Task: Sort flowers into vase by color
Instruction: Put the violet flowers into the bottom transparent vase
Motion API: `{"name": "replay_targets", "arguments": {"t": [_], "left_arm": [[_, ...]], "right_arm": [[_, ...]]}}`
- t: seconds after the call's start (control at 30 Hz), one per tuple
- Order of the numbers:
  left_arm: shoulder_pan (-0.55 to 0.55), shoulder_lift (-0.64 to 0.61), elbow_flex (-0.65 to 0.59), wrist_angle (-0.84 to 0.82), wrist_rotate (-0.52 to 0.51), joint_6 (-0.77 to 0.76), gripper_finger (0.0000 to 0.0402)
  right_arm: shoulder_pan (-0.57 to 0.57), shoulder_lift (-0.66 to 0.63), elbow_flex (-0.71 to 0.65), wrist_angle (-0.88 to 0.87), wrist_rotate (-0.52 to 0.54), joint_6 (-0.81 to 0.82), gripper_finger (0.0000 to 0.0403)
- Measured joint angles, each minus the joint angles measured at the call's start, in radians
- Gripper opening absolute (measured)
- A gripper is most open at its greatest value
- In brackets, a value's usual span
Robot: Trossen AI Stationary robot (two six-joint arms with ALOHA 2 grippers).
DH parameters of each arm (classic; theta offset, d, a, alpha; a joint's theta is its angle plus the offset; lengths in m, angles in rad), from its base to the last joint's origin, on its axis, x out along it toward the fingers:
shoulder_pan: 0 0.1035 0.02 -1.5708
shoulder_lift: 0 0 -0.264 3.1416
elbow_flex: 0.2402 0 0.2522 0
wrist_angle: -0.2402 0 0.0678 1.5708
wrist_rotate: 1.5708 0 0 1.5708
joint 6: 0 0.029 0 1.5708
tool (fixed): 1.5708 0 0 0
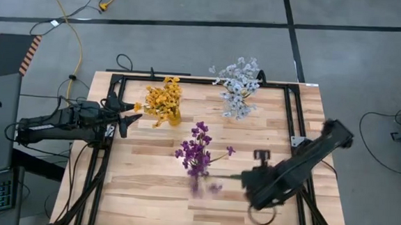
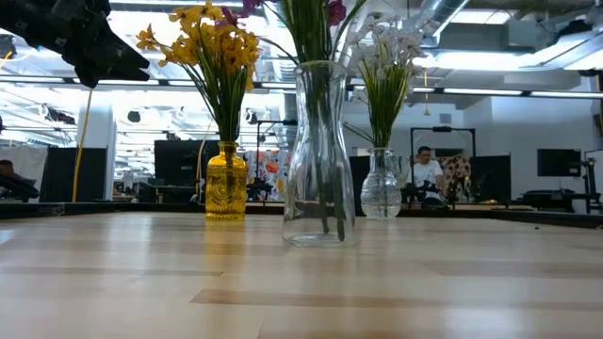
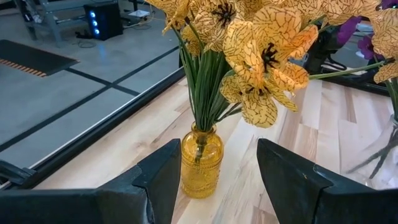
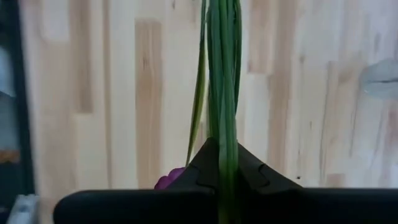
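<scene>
From above: three bunches on the desk (image 1: 154, 193), yellow flowers (image 1: 163, 100) far left, pale white-blue flowers (image 1: 238, 87) far right, purple flowers (image 1: 198, 149) in the middle; right hand (image 1: 247, 177) low at near right, clamping a green stem that reaches left toward the purple bunch; left hand (image 1: 125, 116) waiting just left of the yellow bunch. From desk height: yellow vase (image 2: 226, 184) left, tall clear vase (image 2: 320, 155) in the middle holding the purple stems, small clear vase (image 2: 382, 188) behind on the right. From the left wrist: fingers (image 3: 158, 180) spread apart, nothing between them, yellow vase straight ahead. From the right wrist: fingers (image 4: 255, 168) pinched together on a bundle of green stems (image 4: 222, 81), a purple petal (image 4: 169, 181) beside them. Step in hand, by judgement: carrying a purple sprig to the tall clear vase. Next move calls for raising the stem upright, lining its end over the narrow mouth, lowering, then releasing.
</scene>
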Motion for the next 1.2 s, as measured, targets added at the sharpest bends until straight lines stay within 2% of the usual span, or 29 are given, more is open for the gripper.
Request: {"name": "replay_targets", "arguments": {"t": [0.2,0.43,0.53,0.7,0.83,0.97,1.1,1.2], "left_arm": [[0.000,0.000,0.000,0.000,0.000,0.000,0.0198],[0.000,0.000,0.000,0.000,-0.003,0.000,0.0198],[0.000,0.000,0.000,0.005,-0.003,0.000,0.0198],[0.000,0.000,0.000,0.085,0.030,0.008,0.0198],[0.000,0.000,0.000,0.223,0.090,0.032,0.0198],[0.000,0.000,0.000,0.396,0.151,0.059,0.0198],[0.000,0.000,0.000,0.571,0.202,0.069,0.0198],[0.000,0.013,0.000,0.682,0.238,0.077,0.0198]], "right_arm": [[0.025,-0.190,0.001,-0.001,-0.028,0.179,0.0040],[0.063,-0.278,0.001,0.001,-0.028,0.194,0.0040],[0.062,-0.295,0.000,0.002,0.001,0.188,0.0040],[0.054,-0.327,0.000,0.017,0.112,0.132,0.0040],[0.033,-0.350,0.000,0.085,0.246,0.059,0.0040],[0.002,-0.372,0.000,0.221,0.377,-0.086,0.0040],[-0.039,-0.378,0.000,0.433,0.478,-0.303,0.0040],[-0.083,-0.373,0.000,0.624,0.500,-0.514,0.0040]]}}
